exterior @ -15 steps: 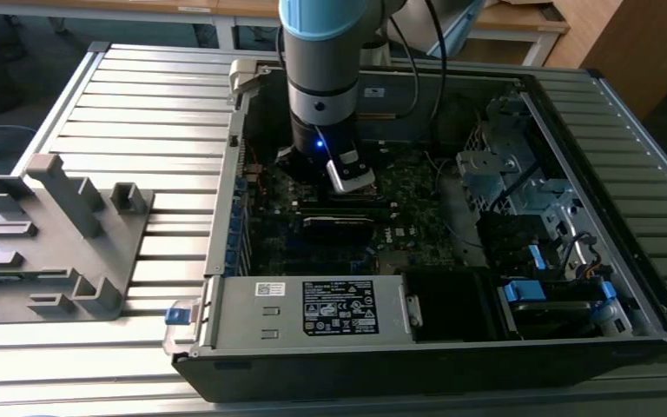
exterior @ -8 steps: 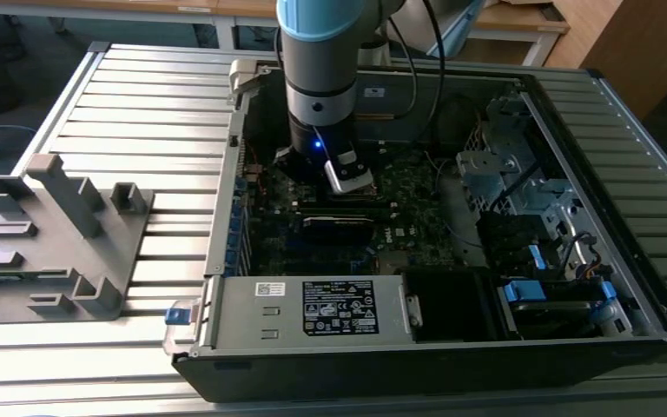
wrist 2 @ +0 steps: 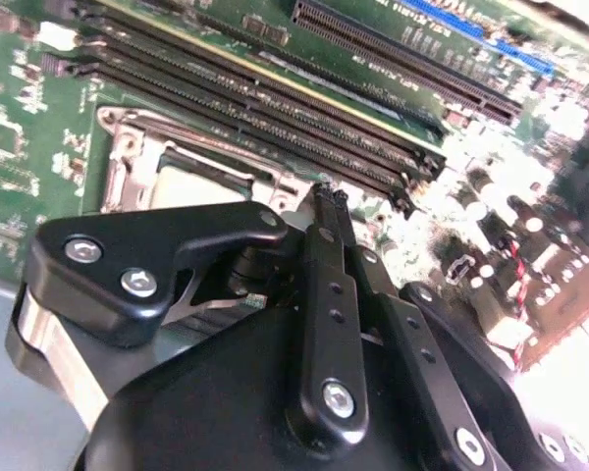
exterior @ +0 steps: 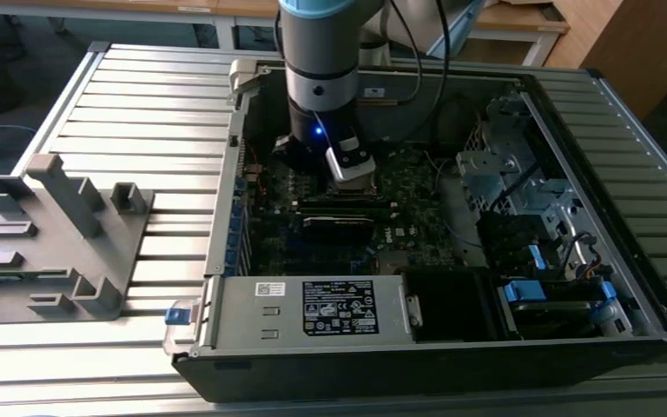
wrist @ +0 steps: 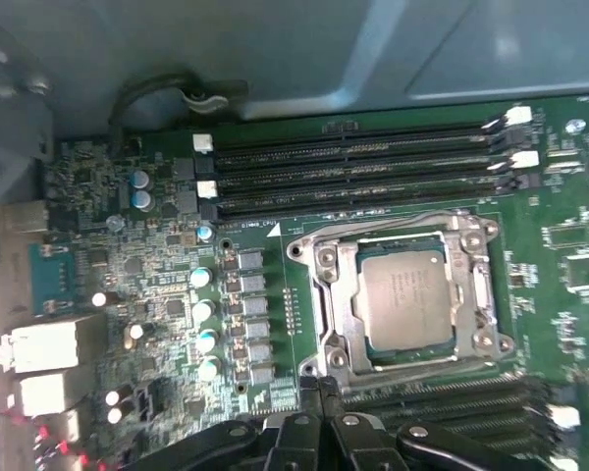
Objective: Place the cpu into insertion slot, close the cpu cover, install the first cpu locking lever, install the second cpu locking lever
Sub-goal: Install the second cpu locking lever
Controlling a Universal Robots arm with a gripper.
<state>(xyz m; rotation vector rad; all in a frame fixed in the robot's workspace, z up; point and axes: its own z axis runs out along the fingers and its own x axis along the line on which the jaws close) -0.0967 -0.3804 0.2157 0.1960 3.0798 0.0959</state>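
The cpu [wrist: 404,294] lies flat in the insertion slot [wrist: 404,241], its dull metal face showing through the window of the cpu cover [wrist: 340,294], which lies down over it.

In the exterior view, a grey plastic rack [exterior: 56,234] sits at the left of the frame on the slatted table [exterior: 136,87]. The open computer case [exterior: 611,130] takes the centre and right. The arm [exterior: 316,61] reaches straight down from the upper centre to the motherboard [exterior: 409,187], and a white-labelled power supply box [exterior: 333,308] lies along the lower centre.

The gripper [wrist: 319,388] has its two black fingers pressed together and carries nothing. In the first wrist view its tips stand just outside one corner of the socket frame, so the chip lies close ahead of them and a little to one side. A thin wire lever [wrist: 393,218] runs along the socket edge nearest the memory slots [wrist: 353,167], the far side from the fingers. Whether it is latched cannot be told.

In the second wrist view the gripper [wrist 2: 324,196] points at the socket's edge, with the cpu [wrist 2: 191,186] just beside it.
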